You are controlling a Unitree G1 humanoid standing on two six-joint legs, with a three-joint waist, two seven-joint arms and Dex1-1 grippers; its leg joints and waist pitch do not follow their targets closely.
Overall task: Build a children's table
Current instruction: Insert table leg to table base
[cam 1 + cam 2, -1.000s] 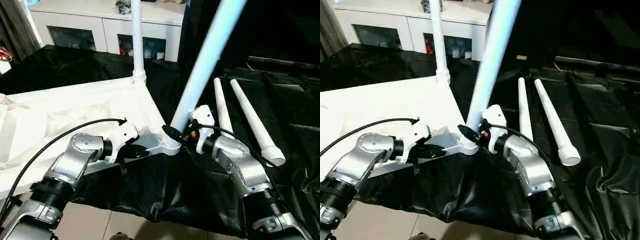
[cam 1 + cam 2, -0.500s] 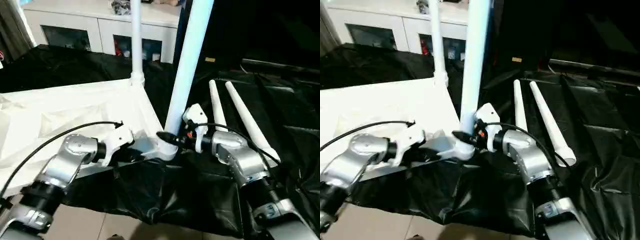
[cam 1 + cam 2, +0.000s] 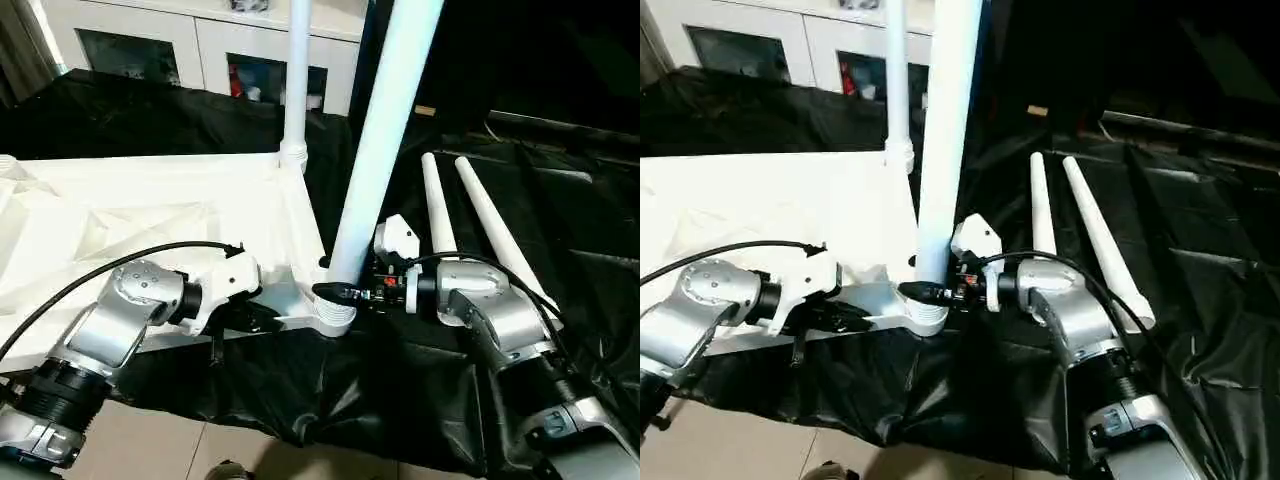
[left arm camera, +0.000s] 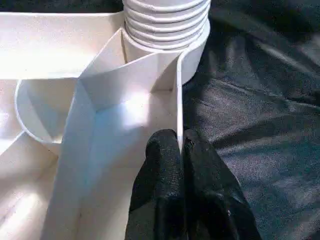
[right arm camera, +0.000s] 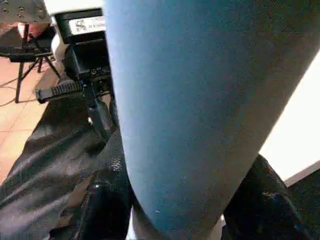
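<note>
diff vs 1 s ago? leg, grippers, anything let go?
The near leg, held by the right gripper, has swung from leaning right to nearly upright in the corner socket. Nothing was let go: the left gripper stays pinched on the tabletop's edge rib. The far leg stands seated and two spare legs lie on the black sheet as before.

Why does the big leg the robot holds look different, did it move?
Yes. The leg in the right gripper was leaning right; now it stands nearly as upright as the far leg.
</note>
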